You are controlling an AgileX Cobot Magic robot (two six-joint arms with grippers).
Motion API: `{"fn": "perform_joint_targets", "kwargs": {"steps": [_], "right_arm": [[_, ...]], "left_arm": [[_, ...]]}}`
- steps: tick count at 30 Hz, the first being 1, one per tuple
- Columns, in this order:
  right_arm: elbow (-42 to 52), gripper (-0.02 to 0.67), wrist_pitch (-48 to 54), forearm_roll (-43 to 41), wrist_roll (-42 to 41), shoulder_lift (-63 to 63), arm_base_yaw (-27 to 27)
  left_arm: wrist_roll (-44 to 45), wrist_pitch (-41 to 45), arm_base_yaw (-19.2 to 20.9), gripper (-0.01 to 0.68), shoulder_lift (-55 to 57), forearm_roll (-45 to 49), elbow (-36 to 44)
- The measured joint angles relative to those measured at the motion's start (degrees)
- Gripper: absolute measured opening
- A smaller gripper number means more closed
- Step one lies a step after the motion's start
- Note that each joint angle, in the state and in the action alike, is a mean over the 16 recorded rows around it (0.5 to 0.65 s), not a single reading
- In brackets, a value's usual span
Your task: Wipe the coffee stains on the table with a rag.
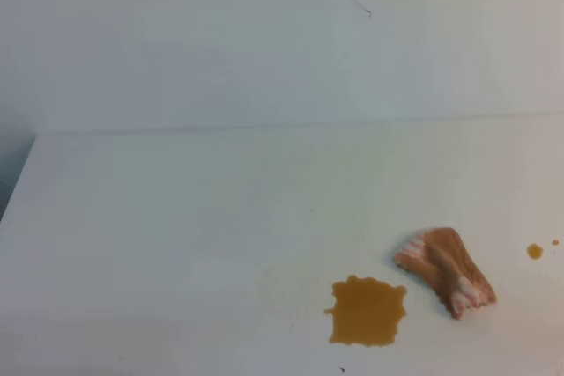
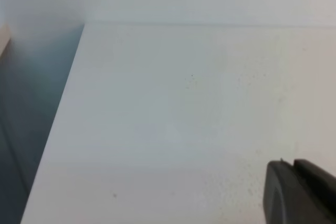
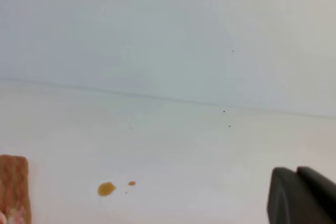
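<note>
Overhead, the white bench fills the exterior high view, its far edge meeting a pale wall. A roughly square amber puddle, the largest of the coffee stains, lies near the front edge, right of centre. Just to its right, apart from it, sits the rag, a bunched orange-brown cloth with pink-and-white patches at its lower end, lying on a slant. Farther right, near the picture's edge, there is a small round coffee drop with a tinier dot beside it. Neither arm shows in this view

In the left wrist view, the bench's left edge runs down beside a dark blue-grey gap. The surface here carries only a few faint specks. The left gripper shows only as dark fingers at the lower right corner, pressed together with a thin seam between them, so they look clenched, with nothing between them

In the right wrist view, the bench stretches to the wall line. The rag's edge enters at the lower left corner, lying flat on the surface. Right of it, well apart, are the round drop and the tiny dot. The right gripper appears at the lower right, its dark fingers clenched on nothing, away from both rag and drops
</note>
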Motion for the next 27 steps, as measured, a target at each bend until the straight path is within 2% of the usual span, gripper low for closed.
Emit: {"fn": "perform_joint_targets", "kwargs": {"steps": [27], "right_arm": [[0.0, -0.003, -2.3, 0.0, 0.0, 0.0, 0.0]], "left_arm": [[0.0, 0.0, 0.0, -0.001, 0.0, 0.0, 0.0]]}}
